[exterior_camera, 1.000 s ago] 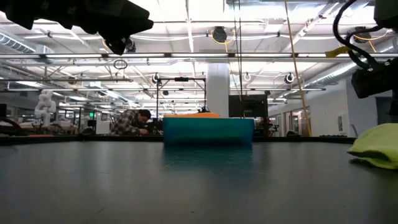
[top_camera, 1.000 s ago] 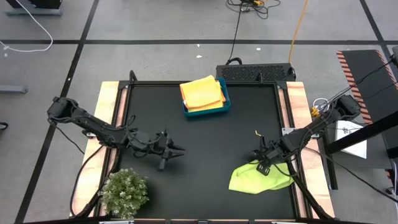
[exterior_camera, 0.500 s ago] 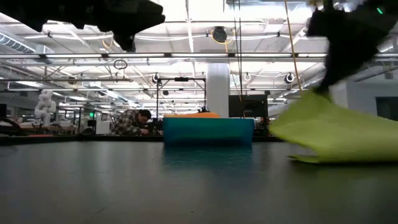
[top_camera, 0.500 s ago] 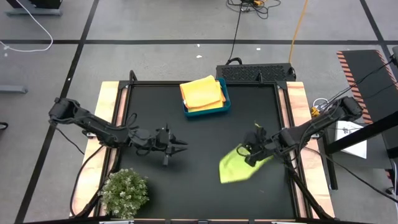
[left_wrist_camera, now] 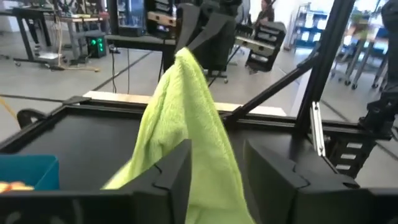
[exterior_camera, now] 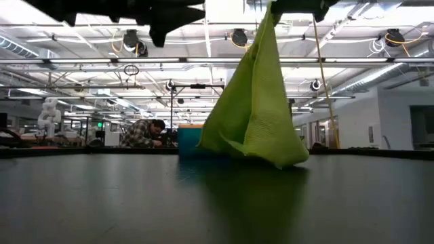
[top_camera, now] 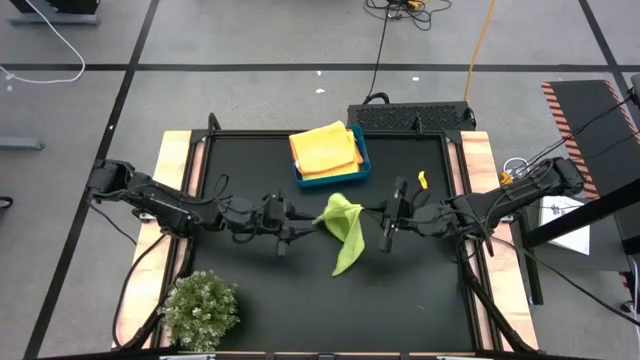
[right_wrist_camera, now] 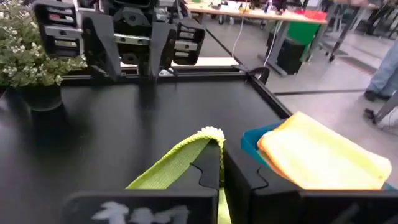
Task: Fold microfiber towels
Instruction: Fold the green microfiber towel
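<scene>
A lime green towel (top_camera: pixel 341 228) hangs near the table's middle from my right gripper (top_camera: pixel 372 212), which is shut on its top. The towel spreads like a tent in the low view (exterior_camera: pixel 254 102), and its lower end (exterior_camera: pixel 278 161) lies on the table. My left gripper (top_camera: pixel 305 228) is open right beside the towel on its left. In the left wrist view the towel (left_wrist_camera: pixel 186 118) hangs between its two spread fingers (left_wrist_camera: pixel 214 171). My right gripper pinches the towel's uppermost hemmed edge (right_wrist_camera: pixel 210 133) between its two fingers. The fingers come about level from the table's right. The towel hangs slack below them with its lower end on the table. Whether my left gripper's open fingers touch the towel, I cannot tell.
A blue bin (top_camera: pixel 362 163) at the table's far middle holds folded yellow and orange towels (top_camera: pixel 325 148). A small bushy plant (top_camera: pixel 200 310) stands at the near left corner. A person (exterior_camera: pixel 146 132) sits in the room far behind the table.
My right gripper has carried the green towel from the near right toward the table's middle and up. The towel, first a crumpled heap on the table, now hangs with only its lower end down. My left gripper has moved toward the right, up to the towel.
</scene>
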Robot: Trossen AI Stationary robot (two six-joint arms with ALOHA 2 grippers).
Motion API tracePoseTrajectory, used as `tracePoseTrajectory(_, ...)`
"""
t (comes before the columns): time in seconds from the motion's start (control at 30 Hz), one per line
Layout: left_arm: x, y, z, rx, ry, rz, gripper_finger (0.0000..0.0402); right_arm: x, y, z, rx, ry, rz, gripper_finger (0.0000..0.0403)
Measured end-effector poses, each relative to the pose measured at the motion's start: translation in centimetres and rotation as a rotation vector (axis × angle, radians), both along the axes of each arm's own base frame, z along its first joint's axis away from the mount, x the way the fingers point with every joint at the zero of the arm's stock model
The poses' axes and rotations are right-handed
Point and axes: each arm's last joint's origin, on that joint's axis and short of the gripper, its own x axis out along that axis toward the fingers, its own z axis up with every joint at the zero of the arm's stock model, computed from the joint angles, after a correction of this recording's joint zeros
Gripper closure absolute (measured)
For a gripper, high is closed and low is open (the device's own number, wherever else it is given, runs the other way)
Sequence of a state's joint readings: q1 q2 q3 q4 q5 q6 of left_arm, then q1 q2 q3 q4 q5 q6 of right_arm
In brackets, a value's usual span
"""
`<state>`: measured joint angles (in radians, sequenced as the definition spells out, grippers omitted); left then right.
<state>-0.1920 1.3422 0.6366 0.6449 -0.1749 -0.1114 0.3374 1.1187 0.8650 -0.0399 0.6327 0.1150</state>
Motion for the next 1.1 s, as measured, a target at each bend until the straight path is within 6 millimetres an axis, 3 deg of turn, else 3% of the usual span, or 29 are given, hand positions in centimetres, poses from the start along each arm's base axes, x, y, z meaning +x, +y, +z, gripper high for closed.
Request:
tracePoseTrajectory(0.17, 0.8, 0.0, 1.2, 0.056, 0.084, 0.011, 0.0222, 0.3, 0.3, 0.4, -0.058, -0.025, 0.064, 0.0403)
tracePoseTrajectory(0.37, 0.8, 0.5, 0.1, 0.067, 0.206, 0.049, 0.02, 0.3, 0.9, 0.6, -0.061, -0.04, 0.158, 0.0403)
tracePoseTrajectory(0.73, 4.4, -0.5, -7.5, 0.022, 0.356, 0.004, 0.0197, 0.4, 0.9, 0.9, -0.052, -0.064, 0.156, 0.0403)
tracePoseTrajectory(1.1, 5.9, -0.8, -12.0, -0.041, 0.371, -0.005, 0.0197, 0.4, 0.9, 1.0, -0.049, -0.077, 0.156, 0.0403)
